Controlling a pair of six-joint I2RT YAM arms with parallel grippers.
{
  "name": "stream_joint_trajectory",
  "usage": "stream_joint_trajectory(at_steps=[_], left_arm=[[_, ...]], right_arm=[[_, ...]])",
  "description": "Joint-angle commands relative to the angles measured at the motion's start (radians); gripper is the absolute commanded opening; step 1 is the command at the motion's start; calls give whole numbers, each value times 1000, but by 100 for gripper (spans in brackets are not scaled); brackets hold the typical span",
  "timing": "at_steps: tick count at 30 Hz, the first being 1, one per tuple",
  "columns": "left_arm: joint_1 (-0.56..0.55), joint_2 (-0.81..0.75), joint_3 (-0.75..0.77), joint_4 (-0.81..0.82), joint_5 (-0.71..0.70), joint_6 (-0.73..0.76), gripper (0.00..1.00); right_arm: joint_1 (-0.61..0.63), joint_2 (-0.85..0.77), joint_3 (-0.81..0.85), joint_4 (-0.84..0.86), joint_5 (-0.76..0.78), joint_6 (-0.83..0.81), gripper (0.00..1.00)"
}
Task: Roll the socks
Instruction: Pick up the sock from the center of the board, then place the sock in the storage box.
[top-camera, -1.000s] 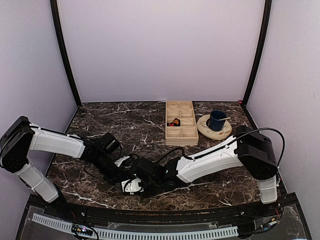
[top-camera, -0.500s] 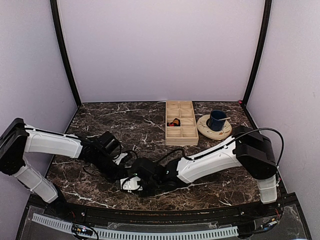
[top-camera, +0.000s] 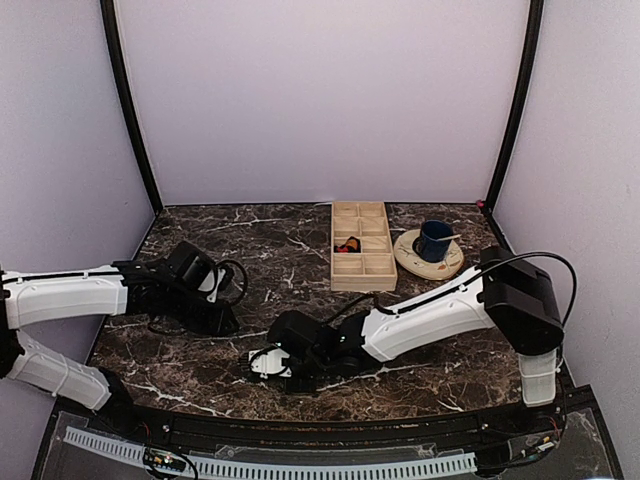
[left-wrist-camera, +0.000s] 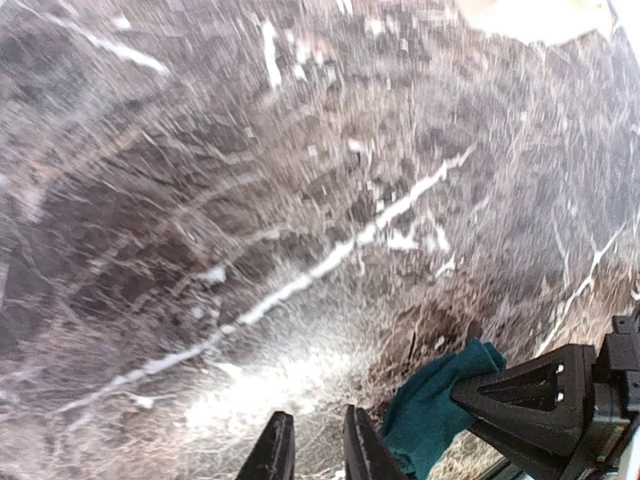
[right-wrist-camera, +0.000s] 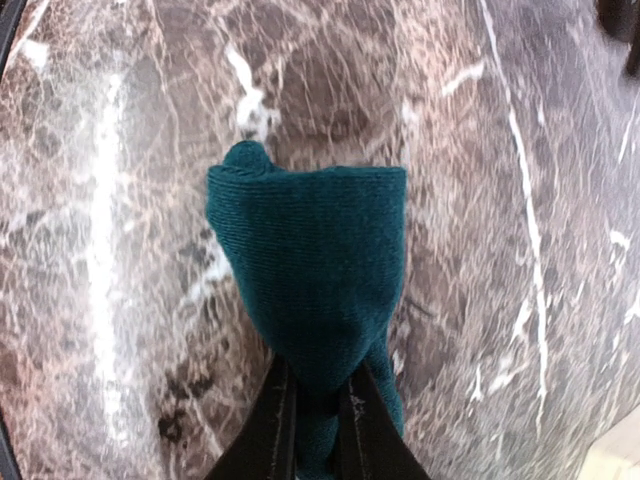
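The left arm lies across the left half of the dark marbled worktop (top-camera: 290, 235), with the left gripper (top-camera: 222, 318) pointing toward the centre. The right arm reaches from the right side to the near centre, with the right gripper (top-camera: 268, 362) low over the worktop. Finger positions can be made out in the wrist views. Toward the rear stands a wooden compartment tray (top-camera: 361, 262) holding a small red-and-black item (top-camera: 347, 244). Beside it, a dark blue cup (top-camera: 434, 240) sits on a cream plate (top-camera: 412, 262).

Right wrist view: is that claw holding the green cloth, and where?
Yes. The right gripper pinches the teal sock by its narrow end, nearest the camera.
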Motion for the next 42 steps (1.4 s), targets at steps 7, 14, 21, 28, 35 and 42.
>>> stream_joint_trajectory(at_steps=[7,14,21,28,35,42], left_arm=[[2,-151,-62,58,-118,-40,19],[3,-168,-83,106,-112,-33,18],[3,-145,-74,145,-102,-17,17],[2,-122,-57,164,-111,4,16],[2,-114,-33,168,-128,26,16],[3,-111,-28,181,-120,36,16]], right_arm=[[-42,-19,3,-310,-56,170,0],[-88,-75,52,-328,-50,255,0],[-162,-107,170,-381,-21,283,0],[-273,-129,309,-414,50,299,0],[-417,-138,405,-415,109,303,0],[-562,-105,498,-396,166,251,0]])
